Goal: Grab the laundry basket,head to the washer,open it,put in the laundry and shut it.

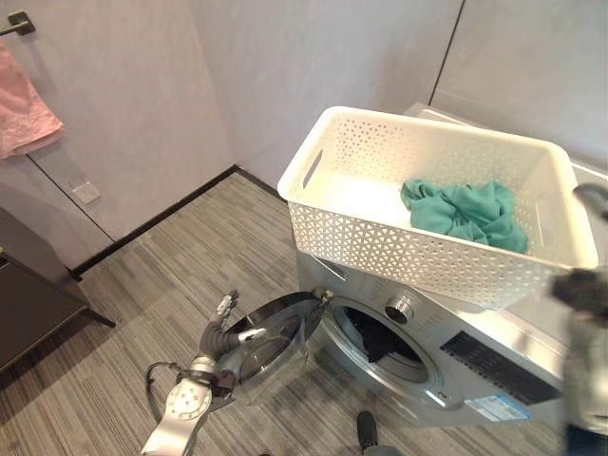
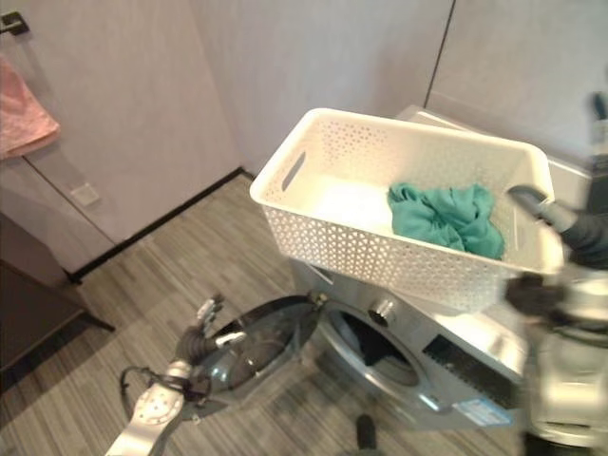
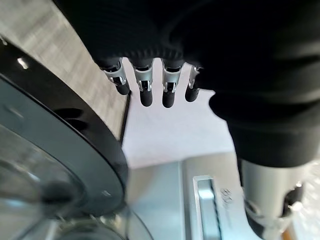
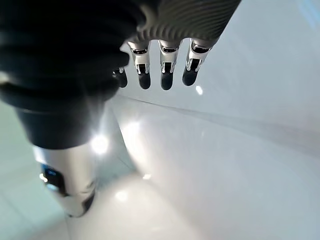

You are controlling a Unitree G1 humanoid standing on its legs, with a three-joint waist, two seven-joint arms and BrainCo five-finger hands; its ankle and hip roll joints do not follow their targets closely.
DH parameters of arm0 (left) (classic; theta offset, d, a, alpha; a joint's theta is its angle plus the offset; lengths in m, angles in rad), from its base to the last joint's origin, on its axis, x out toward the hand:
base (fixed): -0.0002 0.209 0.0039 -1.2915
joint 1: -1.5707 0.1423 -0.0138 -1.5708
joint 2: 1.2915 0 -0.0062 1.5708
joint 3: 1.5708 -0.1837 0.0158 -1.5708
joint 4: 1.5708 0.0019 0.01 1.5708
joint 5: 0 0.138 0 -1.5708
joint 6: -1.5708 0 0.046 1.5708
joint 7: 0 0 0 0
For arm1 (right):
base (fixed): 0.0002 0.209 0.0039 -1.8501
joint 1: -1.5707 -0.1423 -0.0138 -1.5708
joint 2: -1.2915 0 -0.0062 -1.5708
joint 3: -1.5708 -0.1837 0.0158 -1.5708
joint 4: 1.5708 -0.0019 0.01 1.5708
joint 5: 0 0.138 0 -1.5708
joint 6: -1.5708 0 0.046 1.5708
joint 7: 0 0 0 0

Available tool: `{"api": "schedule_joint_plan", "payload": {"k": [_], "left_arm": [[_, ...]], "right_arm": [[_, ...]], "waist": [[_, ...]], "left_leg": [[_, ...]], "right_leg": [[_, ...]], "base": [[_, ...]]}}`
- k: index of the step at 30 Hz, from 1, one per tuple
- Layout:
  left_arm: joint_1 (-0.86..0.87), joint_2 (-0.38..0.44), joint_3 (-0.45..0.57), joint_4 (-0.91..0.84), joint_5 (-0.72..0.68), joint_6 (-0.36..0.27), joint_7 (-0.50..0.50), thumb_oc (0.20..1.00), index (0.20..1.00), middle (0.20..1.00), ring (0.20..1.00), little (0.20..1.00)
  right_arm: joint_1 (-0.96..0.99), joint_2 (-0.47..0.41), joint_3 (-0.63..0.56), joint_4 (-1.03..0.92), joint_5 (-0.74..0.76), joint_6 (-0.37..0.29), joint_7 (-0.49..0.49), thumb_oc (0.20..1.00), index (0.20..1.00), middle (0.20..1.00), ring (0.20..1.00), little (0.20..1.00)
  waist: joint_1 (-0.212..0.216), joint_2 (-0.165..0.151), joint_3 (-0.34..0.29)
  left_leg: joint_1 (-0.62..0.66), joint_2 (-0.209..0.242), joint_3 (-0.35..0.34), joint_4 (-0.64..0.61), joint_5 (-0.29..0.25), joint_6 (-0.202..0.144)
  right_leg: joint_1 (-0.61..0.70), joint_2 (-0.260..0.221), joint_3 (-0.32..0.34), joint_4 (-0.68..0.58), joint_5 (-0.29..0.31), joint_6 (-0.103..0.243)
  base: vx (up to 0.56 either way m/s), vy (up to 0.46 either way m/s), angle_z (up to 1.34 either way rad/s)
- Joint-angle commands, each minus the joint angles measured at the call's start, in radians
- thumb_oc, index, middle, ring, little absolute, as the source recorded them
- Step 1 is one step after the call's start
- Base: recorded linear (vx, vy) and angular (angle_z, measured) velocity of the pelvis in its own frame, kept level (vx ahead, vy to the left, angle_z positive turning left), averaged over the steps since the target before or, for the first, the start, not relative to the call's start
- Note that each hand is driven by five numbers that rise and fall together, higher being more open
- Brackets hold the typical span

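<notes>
- White perforated laundry basket [image 1: 380,228] sitting on top of the silver front-load washer [image 1: 494,366], tilted a little, one end overhanging the front edge.
- Teal laundry [image 1: 465,211] bunched inside the basket, toward the right end — rest of the basket floor bare.
- Washer door [image 1: 271,351] swung wide open to the left, glass facing up and outward; dark drum opening [image 1: 375,342] exposed, with something dark inside, hard to make out.
- Left hand [image 1: 220,328] low at the outer edge of the open door, fingers [image 3: 145,90] straight and spread apart in the wrist view, nothing gripped; touching the door rim or just beside it — cannot tell.
- Right hand [image 2: 560,223] up at the right end of the basket, near its rim; fingers [image 4: 165,75] extended and apart in the wrist view, holding nothing, pale glossy surface past them.
- Pink towel [image 1: 24,109] hanging on the wall rail at far left, well apart from the washer.
- Grey striped floor [image 1: 161,285] below, pale wall panels behind.
</notes>
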Motion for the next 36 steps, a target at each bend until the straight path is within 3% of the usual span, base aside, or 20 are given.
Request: {"api": "schedule_joint_plan", "payload": {"k": [1,2,3,5,6,7,8,9,10,14,19,24,31,36], "left_arm": [[-0.037,0.099,0.012,-0.033,-0.021,-0.026,-0.041,1.000,1.000,1.000,1.000,1.000],[-0.035,0.103,0.000,-0.049,-0.041,-0.020,-0.057,1.000,1.000,1.000,1.000,1.000],[-0.041,0.105,-0.012,-0.050,-0.049,-0.017,-0.066,1.000,1.000,1.000,1.000,1.000],[-0.048,0.114,-0.027,-0.054,-0.056,-0.011,-0.084,1.000,1.000,1.000,1.000,1.000],[-0.042,0.129,-0.035,-0.063,-0.066,-0.007,-0.109,1.000,1.000,1.000,1.000,1.000],[-0.042,0.127,-0.034,-0.063,-0.066,-0.007,-0.109,1.000,1.000,1.000,1.000,1.000],[-0.036,0.144,-0.051,-0.068,-0.082,-0.005,-0.135,1.000,1.000,1.000,1.000,1.000],[-0.031,0.152,-0.048,-0.078,-0.086,-0.004,-0.147,1.000,1.000,1.000,1.000,1.000],[-0.029,0.150,-0.047,-0.079,-0.087,-0.004,-0.148,1.000,1.000,1.000,1.000,1.000],[-0.036,0.188,-0.083,-0.089,-0.125,0.001,-0.186,1.000,1.000,1.000,1.000,1.000],[-0.028,0.209,-0.099,-0.088,-0.186,0.000,-0.204,1.000,1.000,1.000,1.000,1.000],[-0.009,0.205,-0.088,-0.067,-0.220,0.012,-0.210,1.000,1.000,1.000,1.000,1.000],[0.030,0.193,-0.019,-0.071,-0.239,0.000,-0.197,1.000,1.000,1.000,1.000,1.000],[0.035,0.208,-0.002,-0.070,-0.259,-0.001,-0.186,1.000,1.000,1.000,1.000,1.000]], "right_arm": [[-0.031,-0.184,0.003,0.095,0.043,0.015,0.022,1.000,1.000,1.000,1.000,1.000],[-0.031,-0.263,0.057,0.145,0.240,0.012,0.128,1.000,1.000,1.000,1.000,1.000],[-0.029,-0.289,0.088,0.166,0.319,0.020,0.169,1.000,1.000,1.000,1.000,1.000],[-0.054,-0.349,0.135,0.214,0.378,0.038,0.208,1.000,1.000,1.000,1.000,1.000],[-0.086,-0.468,0.196,0.290,0.418,0.085,0.253,1.000,1.000,1.000,1.000,1.000],[-0.095,-0.472,0.203,0.296,0.420,0.083,0.255,1.000,1.000,1.000,1.000,1.000],[-0.124,-0.605,0.281,0.351,0.441,0.129,0.325,1.000,1.000,1.000,1.000,1.000],[-0.136,-0.664,0.318,0.367,0.439,0.146,0.357,1.000,1.000,1.000,1.000,1.000],[-0.143,-0.667,0.325,0.370,0.440,0.145,0.358,1.000,1.000,1.000,1.000,1.000],[-0.257,-0.838,0.523,0.468,0.365,0.192,0.431,1.000,1.000,1.000,1.000,1.000],[-0.533,-0.846,0.793,0.632,0.256,0.194,0.422,1.000,1.000,1.000,1.000,1.000],[-0.684,-0.840,0.956,0.683,0.218,0.202,0.440,1.000,1.000,1.000,1.000,1.000],[-0.646,-0.887,0.970,0.663,0.219,0.211,0.492,1.000,1.000,1.000,1.000,1.000],[-0.672,-0.877,0.993,0.657,0.200,0.215,0.497,1.000,1.000,1.000,1.000,1.000]], "waist": [[0.019,-0.083,-0.058],[0.025,-0.090,-0.058],[0.030,-0.095,-0.054],[0.040,-0.101,-0.049],[0.040,-0.108,-0.046],[0.039,-0.106,-0.047],[0.046,-0.116,-0.042],[0.040,-0.116,-0.039],[0.039,-0.113,-0.040],[0.057,-0.125,-0.022],[0.071,-0.136,-0.003],[0.070,-0.141,0.011],[0.065,-0.147,0.022],[0.077,-0.169,0.030]], "left_leg": [[0.039,-0.092,-0.012,0.011,-0.083,0.095],[0.030,-0.078,-0.019,0.011,-0.079,0.082],[0.026,-0.072,-0.019,0.011,-0.076,0.076],[0.019,-0.067,-0.022,0.011,-0.070,0.069],[0.011,-0.060,-0.020,0.011,-0.064,0.057],[0.011,-0.059,-0.020,0.011,-0.064,0.056],[0.007,-0.052,-0.014,0.011,-0.058,0.046],[0.005,-0.049,-0.012,0.011,-0.055,0.043],[0.005,-0.048,-0.012,0.011,-0.055,0.042],[-0.012,-0.034,-0.007,0.011,-0.042,0.030],[-0.054,-0.021,-0.022,0.011,-0.023,0.021],[-0.088,-0.012,-0.028,0.011,-0.010,0.014],[-0.115,-0.001,-0.036,0.011,0.004,0.005],[-0.147,0.009,-0.016,0.011,0.016,-0.002]], "right_leg": [[-0.004,-0.088,-0.005,0.020,-0.001,0.092],[0.003,-0.078,-0.022,0.014,-0.024,0.083],[0.005,-0.074,-0.030,0.013,-0.030,0.081],[0.006,-0.072,-0.039,0.010,-0.038,0.077],[0.006,-0.069,-0.047,0.006,-0.042,0.074],[0.006,-0.068,-0.047,0.006,-0.042,0.074],[0.005,-0.066,-0.054,0.002,-0.042,0.072],[0.003,-0.065,-0.056,0.002,-0.044,0.070],[0.003,-0.064,-0.056,0.002,-0.044,0.070],[-0.001,-0.062,-0.073,0.000,-0.050,0.070],[-0.025,-0.053,-0.085,0.000,-0.061,0.065],[-0.049,-0.043,-0.085,0.000,-0.073,0.057],[-0.064,-0.035,-0.094,0.000,-0.078,0.052],[-0.102,-0.025,-0.089,0.000,-0.072,0.054]], "base": [[0.06,-0.172,0.17],[0.03,-0.155,0.10],[0.02,-0.102,0.07],[-0.02,-0.067,0.07],[-0.03,-0.070,0.03],[-0.01,-0.061,0.05],[0.01,-0.022,0.09],[0.01,-0.022,0.19],[0.01,-0.005,0.15],[0.01,-0.005,0.07],[-0.01,-0.013,0.03],[-0.02,-0.011,0.08],[0.01,-0.013,0.03],[0.00,-0.002,0.01]]}}
